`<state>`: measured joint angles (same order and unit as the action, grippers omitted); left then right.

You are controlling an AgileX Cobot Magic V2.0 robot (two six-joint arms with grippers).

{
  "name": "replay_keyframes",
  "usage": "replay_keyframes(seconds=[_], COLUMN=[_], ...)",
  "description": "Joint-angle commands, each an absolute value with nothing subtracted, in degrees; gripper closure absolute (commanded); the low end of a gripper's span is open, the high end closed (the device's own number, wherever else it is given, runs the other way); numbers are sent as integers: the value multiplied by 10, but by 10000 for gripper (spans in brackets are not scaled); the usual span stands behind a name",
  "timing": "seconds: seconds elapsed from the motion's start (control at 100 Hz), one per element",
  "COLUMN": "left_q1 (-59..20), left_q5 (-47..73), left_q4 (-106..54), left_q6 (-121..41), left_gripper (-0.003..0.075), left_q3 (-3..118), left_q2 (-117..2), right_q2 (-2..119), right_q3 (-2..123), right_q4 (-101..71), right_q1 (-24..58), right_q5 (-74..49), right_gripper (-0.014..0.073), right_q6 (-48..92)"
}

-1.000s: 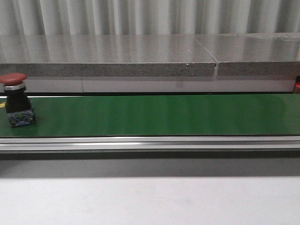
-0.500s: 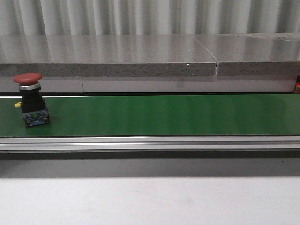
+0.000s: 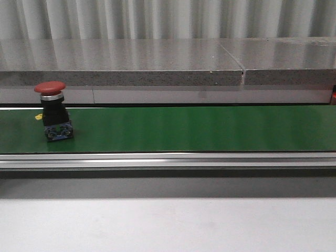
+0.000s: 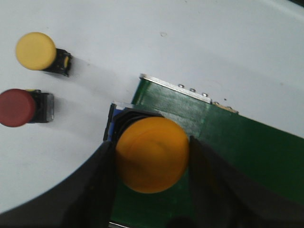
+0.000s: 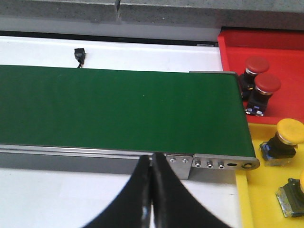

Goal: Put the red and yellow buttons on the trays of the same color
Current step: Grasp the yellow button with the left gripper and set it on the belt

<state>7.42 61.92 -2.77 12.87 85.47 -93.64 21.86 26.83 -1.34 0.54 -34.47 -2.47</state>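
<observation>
Green belt (image 3: 199,128) is seen across the front view, and a red button (image 3: 53,109) stands upright on it near its left end; no gripper is seen in this view.

From the left wrist view, a yellow button (image 4: 152,154) is held between the two dark fingers (image 4: 102,185) of the left gripper (image 4: 151,187), just over the end of the belt. A second yellow button (image 4: 39,52) and a second red button (image 4: 21,108) lie on the white table (image 4: 213,42), well apart from the gripper.

From the right wrist view, the right gripper (image 5: 151,199) is seen with its fingers pressed together and holding nothing, at the near edge of the belt. Two red buttons (image 5: 259,83) stand in the red tray (image 5: 280,45), and a yellow button (image 5: 285,137) lies in the yellow tray (image 5: 256,199), both beside the end of the belt.
</observation>
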Motion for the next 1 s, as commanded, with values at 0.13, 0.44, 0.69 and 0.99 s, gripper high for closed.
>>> replay_keyframes(seconds=[0.13,0.44,0.69,0.99], left_q1=[41,38,38,38], left_q5=[601,591,602,607], left_q4=[-36,-47,-57,-57], left_q6=[127,127,140,140], left_gripper=[512,512,496,496], left_q3=[823,776,775,777], left_q2=[-902,-912,-928,-928], right_q2=[222,222,222,222], right_q3=[282,282,282,282], right_q4=[-13,-13,-13,-13], right_q1=[5,5,5,5], right_q5=[-304,-304,-304,-304], right_gripper=[661,661,661,661], right_q6=[-21,-21,-21,-21])
